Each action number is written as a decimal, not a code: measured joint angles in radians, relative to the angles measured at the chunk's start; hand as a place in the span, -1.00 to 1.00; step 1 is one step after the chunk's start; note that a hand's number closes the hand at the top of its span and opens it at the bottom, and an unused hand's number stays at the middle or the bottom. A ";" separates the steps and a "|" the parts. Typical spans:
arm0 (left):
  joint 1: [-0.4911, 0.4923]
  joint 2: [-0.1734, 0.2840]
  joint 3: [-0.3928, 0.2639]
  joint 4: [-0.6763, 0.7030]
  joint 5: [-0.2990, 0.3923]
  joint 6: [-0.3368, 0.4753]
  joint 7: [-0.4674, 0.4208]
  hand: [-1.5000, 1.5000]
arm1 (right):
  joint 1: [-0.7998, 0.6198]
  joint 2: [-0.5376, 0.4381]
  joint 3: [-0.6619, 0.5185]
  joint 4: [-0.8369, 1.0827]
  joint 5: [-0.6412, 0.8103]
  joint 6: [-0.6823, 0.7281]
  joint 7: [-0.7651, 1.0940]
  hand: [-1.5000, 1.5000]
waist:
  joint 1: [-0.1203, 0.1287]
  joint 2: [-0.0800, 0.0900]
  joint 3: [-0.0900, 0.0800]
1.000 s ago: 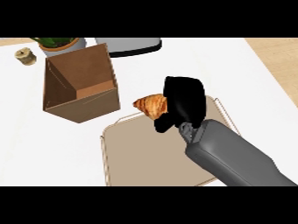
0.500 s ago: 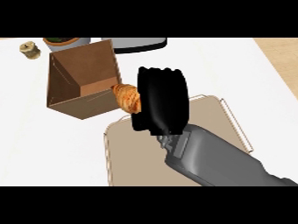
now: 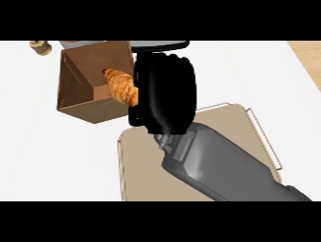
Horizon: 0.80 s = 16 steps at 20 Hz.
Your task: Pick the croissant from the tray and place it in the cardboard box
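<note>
The golden-brown croissant (image 3: 122, 86) hangs over the open top of the brown cardboard box (image 3: 87, 90), at its right side. My right hand (image 3: 164, 90) is shut on the croissant, its black back turned to the camera and its fingers hidden behind it. The grey forearm runs down to the lower right across the beige tray (image 3: 139, 165), which lies just right of and below the box. My left hand shows nowhere.
A small wooden object (image 3: 42, 46) stands at the back left. A dark grey object (image 3: 160, 45) sits at the top edge behind my hand. Wood-coloured strips show past the white counter (image 3: 31, 142) at both top corners.
My right hand has carried the croissant up and to the left, from above the tray's upper edge to over the box's opening. The view has tipped down and turned slightly left.
</note>
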 measured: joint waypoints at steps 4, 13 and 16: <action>-0.032 -0.001 -0.001 0.002 -0.007 -0.011 -0.015 0.00 | -0.022 0.008 -0.062 0.042 -0.014 -0.035 -0.002 1.00 | 0.028 0.014 -0.001; -0.109 0.007 -0.008 0.026 -0.026 -0.050 -0.037 0.00 | -0.068 0.013 -0.158 0.184 -0.057 -0.111 -0.023 1.00 | 0.076 0.039 -0.003; -0.136 0.007 -0.012 0.034 -0.040 -0.056 -0.046 0.00 | -0.084 0.014 -0.184 0.251 -0.064 -0.130 -0.032 1.00 | 0.087 0.045 -0.003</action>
